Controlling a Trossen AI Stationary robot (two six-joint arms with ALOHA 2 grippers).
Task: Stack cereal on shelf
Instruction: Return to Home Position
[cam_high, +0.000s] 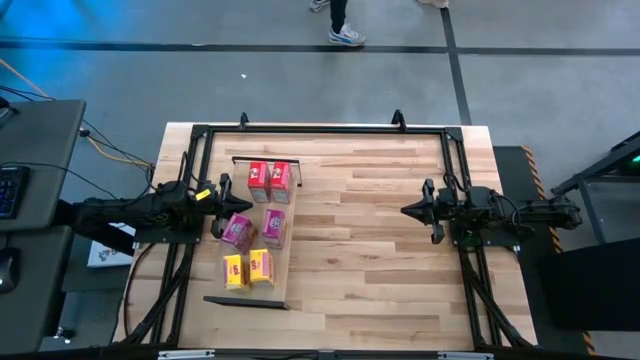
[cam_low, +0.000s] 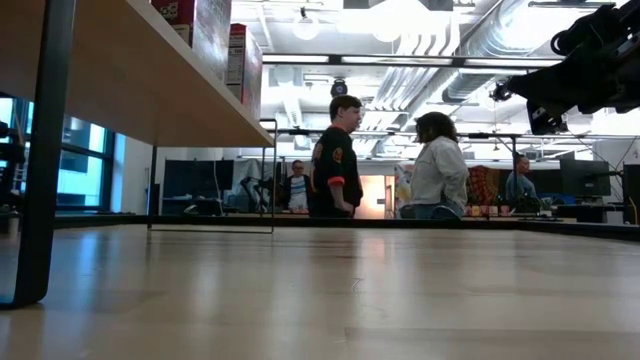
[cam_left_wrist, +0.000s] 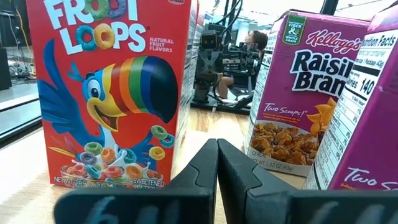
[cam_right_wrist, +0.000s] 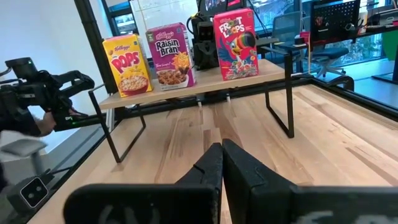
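Six cereal boxes (cam_high: 274, 228) stand in pairs on the shelf (cam_high: 258, 207). I judge them light, stiff cardboard that crushes easily, best pinched across the narrow sides. Just beside the shelf, the left gripper (cam_high: 222, 192) has its jaws closed on nothing. Well apart, the right gripper (cam_high: 408, 210) is likewise closed.

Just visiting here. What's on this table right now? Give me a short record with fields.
shelf: pale wood panel on black rails
red boxes: two, at one end of it
magenta boxes: two, mid-shelf, one askew
yellow boxes: two, at other end
left fingers: shut, close by the shelf's boxes
right fingers: shut, over bare tabletop, apart from shelf
people: standing in the room behind
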